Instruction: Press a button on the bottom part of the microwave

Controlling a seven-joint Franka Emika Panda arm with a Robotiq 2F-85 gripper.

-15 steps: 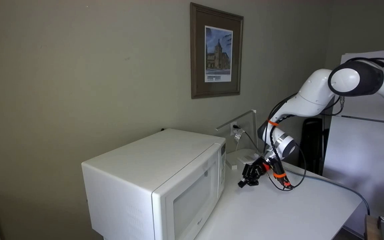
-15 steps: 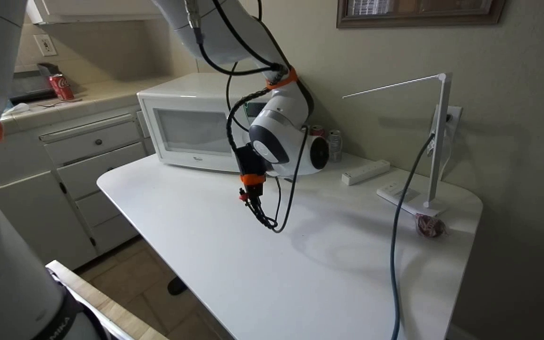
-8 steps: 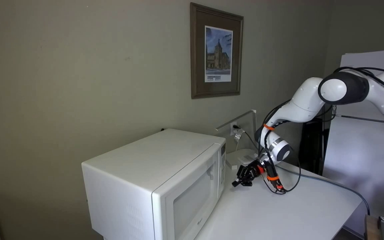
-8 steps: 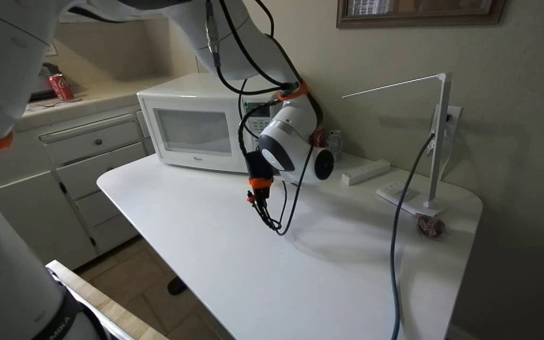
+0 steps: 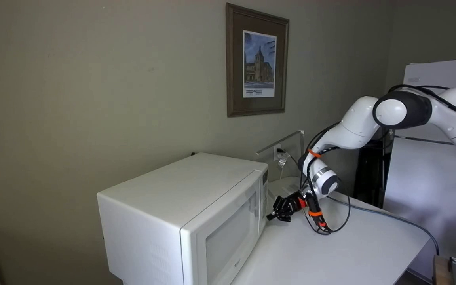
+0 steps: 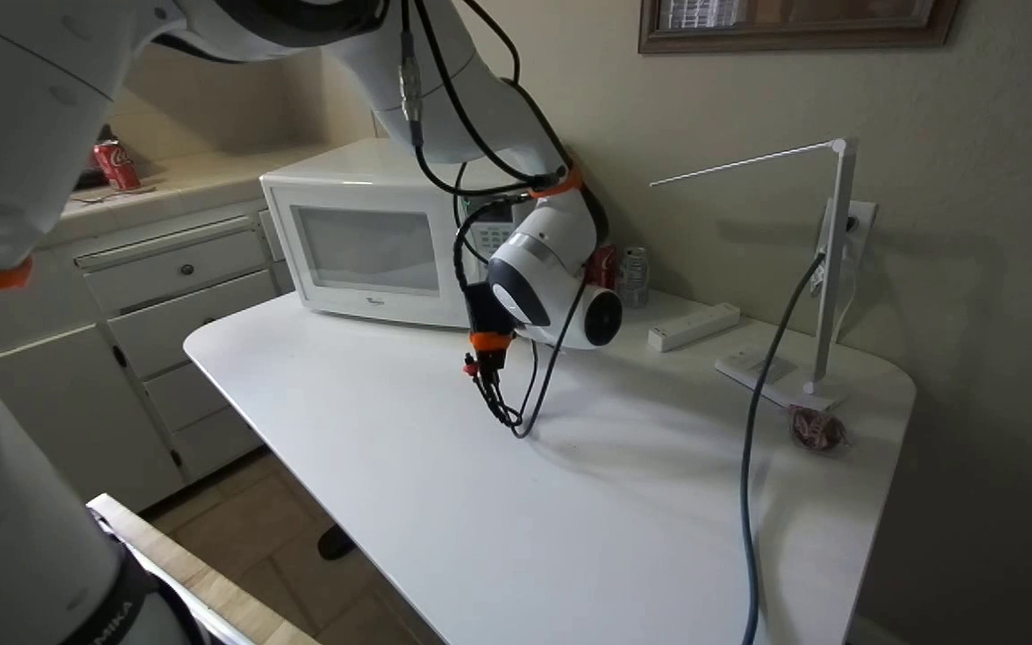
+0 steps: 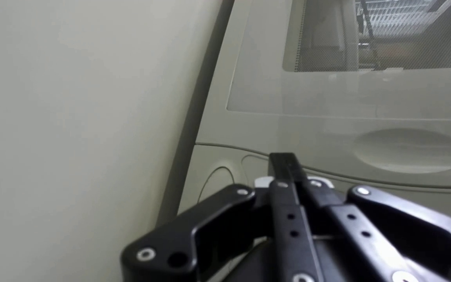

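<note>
Your fingers [image 7: 280, 168] are clenched tip to tip, near the lower part of the control strip [image 7: 210, 158] on the microwave [image 5: 182, 190], though you cannot tell whether they touch it. In an exterior view, you see the microwave standing at the far edge of the tabletop [image 6: 480, 502], beside the rounded left corner.

Looks down at microwave [image 5: 184, 209] and tabletop [image 6: 632, 528] in both exterior views; faces microwave closely, past hand [image 7: 287, 166], in wrist view.

The microwave [image 5: 184, 215] stands on the table [image 5: 315, 253], the end effector [image 7: 287, 160] before its front.
</note>
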